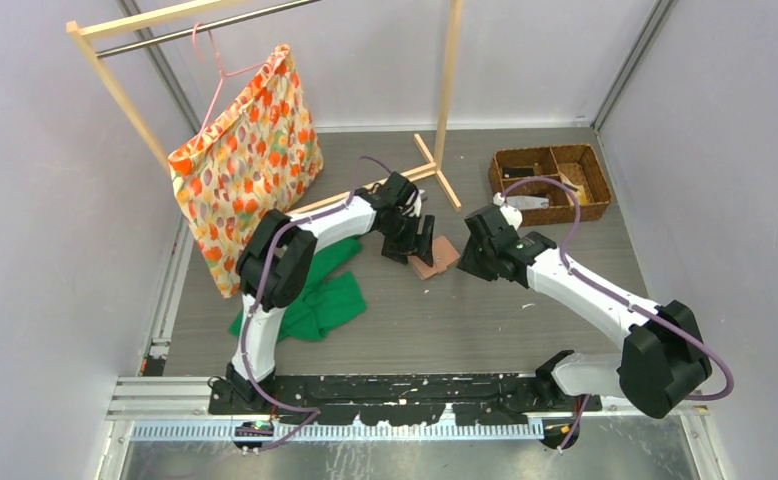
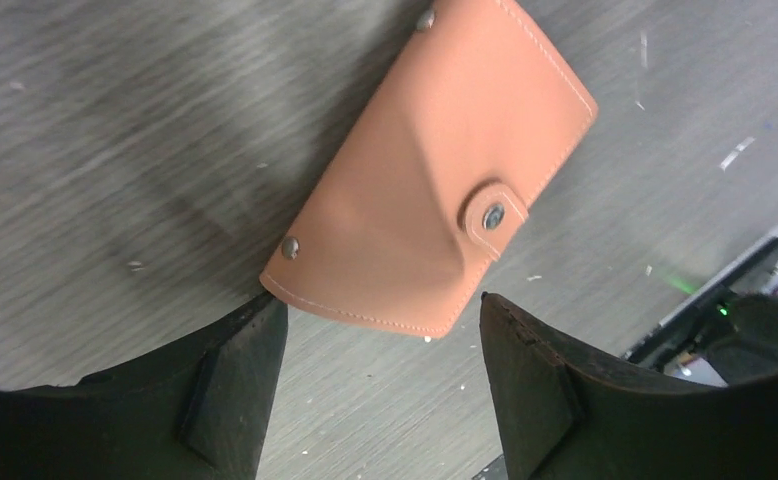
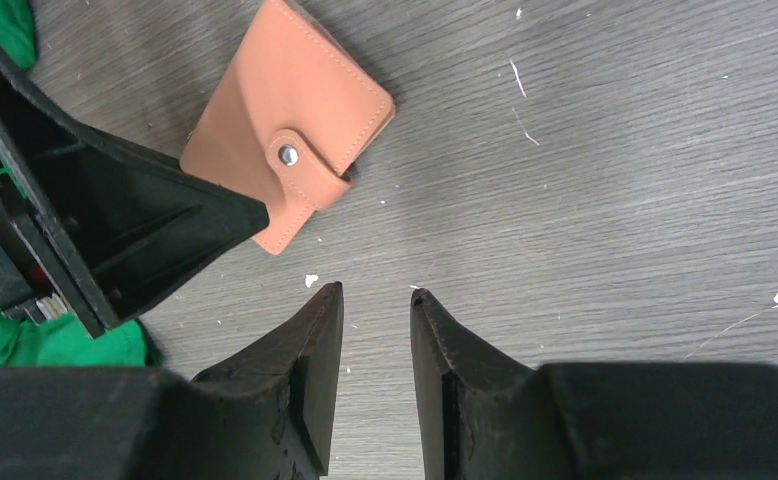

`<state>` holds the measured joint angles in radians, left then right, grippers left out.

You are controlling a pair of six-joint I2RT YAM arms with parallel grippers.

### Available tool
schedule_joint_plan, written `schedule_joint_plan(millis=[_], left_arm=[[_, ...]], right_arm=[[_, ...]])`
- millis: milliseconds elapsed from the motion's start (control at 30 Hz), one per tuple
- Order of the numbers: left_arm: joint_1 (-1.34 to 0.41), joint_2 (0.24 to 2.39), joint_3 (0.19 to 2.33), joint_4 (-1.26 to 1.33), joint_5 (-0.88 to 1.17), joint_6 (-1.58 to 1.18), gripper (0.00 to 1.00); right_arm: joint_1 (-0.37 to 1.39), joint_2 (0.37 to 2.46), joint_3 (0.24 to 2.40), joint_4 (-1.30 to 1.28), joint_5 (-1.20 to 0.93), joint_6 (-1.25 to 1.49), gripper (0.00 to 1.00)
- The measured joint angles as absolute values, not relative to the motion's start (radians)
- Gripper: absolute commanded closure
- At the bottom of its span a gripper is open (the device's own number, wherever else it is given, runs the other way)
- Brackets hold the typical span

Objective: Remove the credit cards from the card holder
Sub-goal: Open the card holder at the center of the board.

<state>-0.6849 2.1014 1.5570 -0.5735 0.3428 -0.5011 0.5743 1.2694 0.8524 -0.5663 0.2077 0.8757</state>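
Note:
The card holder (image 1: 433, 258) lies flat on the grey table, folded closed, its snap tab (image 2: 493, 215) fastened. It is salmon-pink with pale stitching. No credit cards show; they are hidden. My left gripper (image 2: 377, 303) is open just over the holder's near edge, and its left fingertip (image 2: 265, 315) touches one corner. In the top view the left gripper (image 1: 417, 240) is at the holder's left side. My right gripper (image 3: 376, 290) is open a little with nothing between its fingers. It hangs over bare table a short way from the holder (image 3: 285, 120). The left gripper's black finger (image 3: 125, 225) lies against the holder there.
A green cloth (image 1: 315, 295) lies left of the holder under the left arm. A brown wicker basket (image 1: 550, 183) with compartments stands at the back right. An orange patterned bag (image 1: 245, 160) hangs from a wooden rack, whose foot (image 1: 435, 170) reaches toward the middle.

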Motion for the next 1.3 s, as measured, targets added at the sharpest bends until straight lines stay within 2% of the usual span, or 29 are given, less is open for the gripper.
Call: schedule_joint_plan(millis=[200,367,500,667,767,833,1000,1167,1300], left_arm=[[-0.708,1.998,1.353,-0.398,0.451,-0.582,0.27],[-0.794,1.908,1.237,-0.373,0.459,-0.635,0.23],[-0.828,1.815,1.211,-0.422,0.403,-0.662,0.22],[-0.767,1.663,1.179,-0.464,0.314,-0.696,0.20],[-0.729,1.591,1.164,-0.508,0.251,-0.706,0.19],[-0.720,1.562,1.160,-0.537,0.216,-0.706,0.19],[-0.712,1.500,1.129,-0.594,0.167,-0.706,0.18],[-0.710,1.491,1.106,-0.619,0.165,-0.706,0.18],[-0.710,1.491,1.104,-0.635,0.163,-0.706,0.17]], right_arm=[[0.564,1.269,0.852,-0.566,0.206,0.874,0.63],[0.541,1.284,0.855,-0.567,0.203,0.866,0.61],[0.533,1.356,0.900,-0.583,0.206,0.863,0.58],[0.537,1.498,1.037,-0.640,0.226,0.881,0.55],[0.544,1.586,1.123,-0.665,0.239,0.904,0.47],[0.550,1.633,1.162,-0.682,0.247,0.923,0.46],[0.567,1.738,1.230,-0.711,0.252,0.965,0.47],[0.584,1.809,1.290,-0.744,0.255,0.992,0.55],[0.591,1.850,1.332,-0.760,0.260,1.025,0.56]])
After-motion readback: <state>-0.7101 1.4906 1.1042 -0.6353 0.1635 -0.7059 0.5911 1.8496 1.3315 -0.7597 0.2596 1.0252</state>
